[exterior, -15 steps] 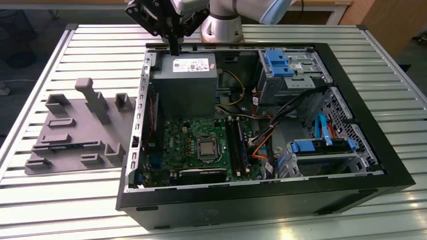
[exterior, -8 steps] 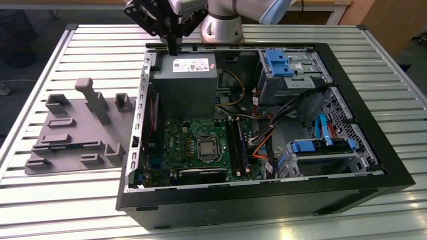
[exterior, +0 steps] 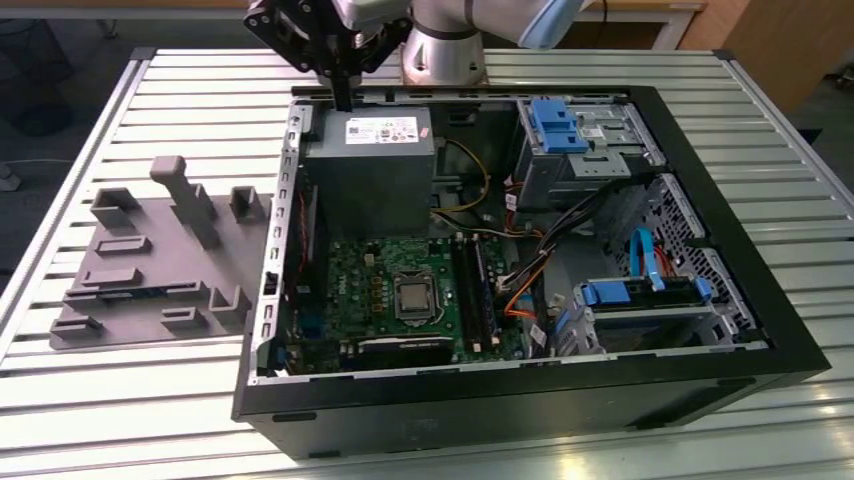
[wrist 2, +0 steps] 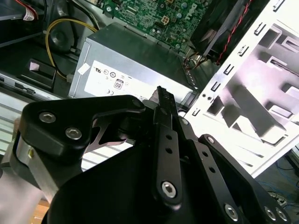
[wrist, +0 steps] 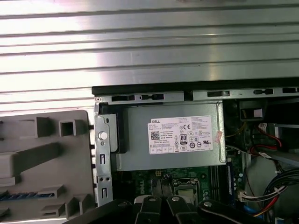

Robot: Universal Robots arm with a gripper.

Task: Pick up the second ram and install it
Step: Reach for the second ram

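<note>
Spanning the scene, the slatted metal bench [exterior: 134, 440] carries an open computer case [exterior: 534, 390] and, just beside it on the exterior view's left, a gray holder tray [exterior: 134, 250]. The gripper [exterior: 344, 100] hangs above the gray power supply box [exterior: 367, 170] in the case, well apart from the tray; its jaws look drawn together with nothing between them. The ram stick [exterior: 140, 293] sits in the tray, untouched. I judge it light, stiff and thin, yet fragile, so it is best taken by its long flat faces near the middle, away from the contacts. It shows as a narrow blue strip set low in the gray.
</note>
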